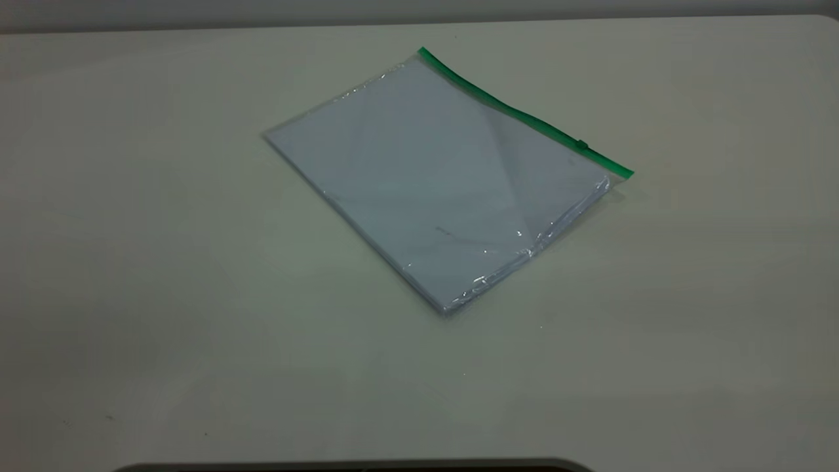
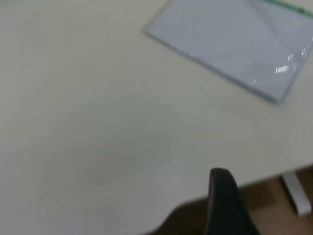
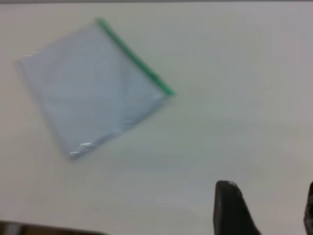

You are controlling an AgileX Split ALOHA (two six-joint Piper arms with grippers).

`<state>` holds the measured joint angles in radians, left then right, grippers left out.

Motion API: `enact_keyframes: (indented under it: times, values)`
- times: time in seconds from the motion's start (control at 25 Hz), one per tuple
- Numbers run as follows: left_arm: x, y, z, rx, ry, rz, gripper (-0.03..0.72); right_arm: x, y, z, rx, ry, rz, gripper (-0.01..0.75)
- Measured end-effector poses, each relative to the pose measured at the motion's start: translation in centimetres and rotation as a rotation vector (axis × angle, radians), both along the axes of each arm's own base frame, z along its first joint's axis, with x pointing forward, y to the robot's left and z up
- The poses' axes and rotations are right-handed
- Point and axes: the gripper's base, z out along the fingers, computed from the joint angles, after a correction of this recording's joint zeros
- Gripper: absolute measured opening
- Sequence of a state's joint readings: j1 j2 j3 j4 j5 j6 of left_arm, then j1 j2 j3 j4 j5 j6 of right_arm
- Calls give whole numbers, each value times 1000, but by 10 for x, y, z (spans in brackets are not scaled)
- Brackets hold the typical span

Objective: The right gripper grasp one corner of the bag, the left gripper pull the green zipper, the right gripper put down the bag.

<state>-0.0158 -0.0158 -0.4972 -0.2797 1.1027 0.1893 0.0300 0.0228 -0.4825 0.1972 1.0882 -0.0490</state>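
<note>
- Lying flat on the tabletop [image 1: 131,262], the bag [image 1: 432,190] is sitting skewed, with nothing holding it; no step looks started yet.
- You are seeing the green zipper [image 1: 518,115] running along the bag's far long edge, its slider tab [image 1: 581,145] sitting close to the right-hand end.
- Your right tool [image 3: 266,208] is hanging well apart from the bag, fingers spread and gripping nothing; that zipper-end corner is probably lying easiest for it.
- Your left tool [image 2: 227,203] is also waiting well apart from the bag; its fingers are open.
- No brand, label or writing is showing on the bag.
</note>
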Motion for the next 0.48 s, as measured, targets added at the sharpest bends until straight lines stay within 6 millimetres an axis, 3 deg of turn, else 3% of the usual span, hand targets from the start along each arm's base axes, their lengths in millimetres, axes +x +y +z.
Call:
enact_keyframes:
  times: [0.16, 0.48]
  values:
    - [19, 1, 14, -66, -9, 59, 482, 32, 7, 6, 22, 72, 60, 398]
    - [107, -1, 23, -59, 103, 57, 488, 129, 15, -12, 22, 241, 130, 477]
